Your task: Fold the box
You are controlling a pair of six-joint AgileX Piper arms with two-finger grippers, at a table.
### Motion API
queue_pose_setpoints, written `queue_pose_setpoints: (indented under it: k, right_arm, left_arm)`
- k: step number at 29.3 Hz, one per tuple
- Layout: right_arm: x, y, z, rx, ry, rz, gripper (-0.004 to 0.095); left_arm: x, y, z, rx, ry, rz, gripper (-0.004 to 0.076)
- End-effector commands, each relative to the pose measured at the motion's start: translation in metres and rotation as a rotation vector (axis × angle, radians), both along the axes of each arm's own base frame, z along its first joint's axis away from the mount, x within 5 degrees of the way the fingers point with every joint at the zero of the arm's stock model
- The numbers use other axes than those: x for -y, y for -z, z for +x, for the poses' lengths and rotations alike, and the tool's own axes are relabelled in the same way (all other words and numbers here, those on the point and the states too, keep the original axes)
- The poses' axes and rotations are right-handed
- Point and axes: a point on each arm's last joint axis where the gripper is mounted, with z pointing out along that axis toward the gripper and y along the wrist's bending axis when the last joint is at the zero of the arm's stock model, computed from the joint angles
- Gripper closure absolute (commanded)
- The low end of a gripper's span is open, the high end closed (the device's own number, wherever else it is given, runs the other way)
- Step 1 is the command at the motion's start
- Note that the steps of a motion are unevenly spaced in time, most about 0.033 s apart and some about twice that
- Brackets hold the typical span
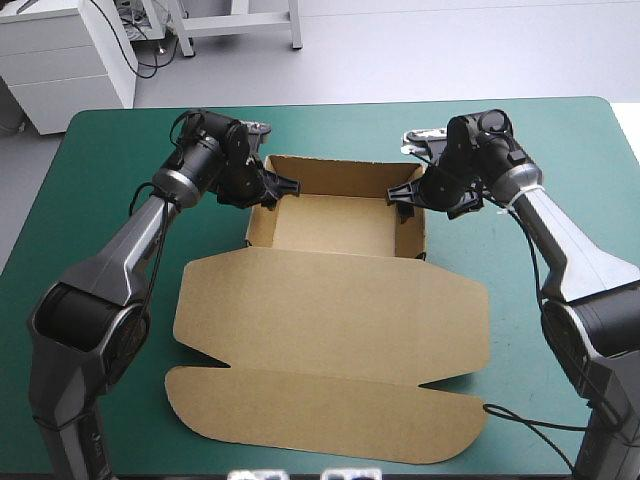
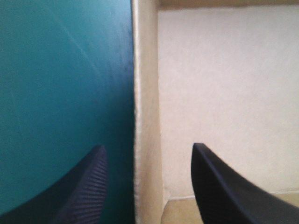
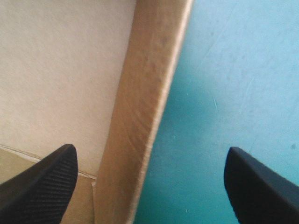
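Released, the left end effector (image 2: 148, 145) straddles the box (image 1: 335, 228) at its 9 o'clock wall, the right end effector (image 3: 150, 147) at 3 o'clock. Walls look finished, and the lid (image 1: 330, 310) lies flat toward 6 o'clock on the worktop (image 1: 100, 170).

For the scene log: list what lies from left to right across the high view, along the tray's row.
teal-green cover → left claw → box → right claw
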Motion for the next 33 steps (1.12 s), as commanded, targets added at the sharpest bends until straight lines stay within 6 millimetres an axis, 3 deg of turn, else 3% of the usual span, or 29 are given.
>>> queue_pose_setpoints:
  k: [1,7,9,13,15,21,26,33]
  right_arm:
    - [0.004,-0.055,-0.006,0.144,0.006,0.051,0.0120]
    - [0.005,-0.092,-0.019,0.237,0.005,0.115,0.0120]
    - [0.007,-0.100,-0.025,0.256,0.005,0.121,0.0121]
    - [0.009,-0.109,-0.033,0.275,0.003,0.137,0.0121]
    - [0.009,-0.106,-0.034,0.263,0.007,0.139,0.0121]
    - [0.009,-0.073,-0.033,0.153,0.012,0.104,0.0126]
    - [0.009,-0.051,-0.033,0.091,0.009,0.080,0.0142]
    - [0.008,-0.038,-0.027,0.074,0.010,0.066,0.0143]
  left_arm:
    - [-0.006,-0.061,-0.012,0.128,-0.003,-0.059,0.0334]
    - [-0.014,-0.135,-0.041,0.326,0.043,-0.172,0.0375]
    - [-0.021,-0.155,-0.057,0.386,0.076,-0.171,0.0465]
    - [-0.031,-0.184,-0.091,0.468,0.142,-0.170,0.0736]
    - [-0.031,-0.194,-0.110,0.510,0.223,-0.134,0.0731]
    - [-0.031,-0.199,-0.161,0.520,0.337,-0.129,0.0731]
    - [-0.046,-0.192,-0.192,0.538,0.387,-0.102,0.0731]
    - [-0.076,-0.161,-0.236,0.563,0.371,-0.068,0.0731]
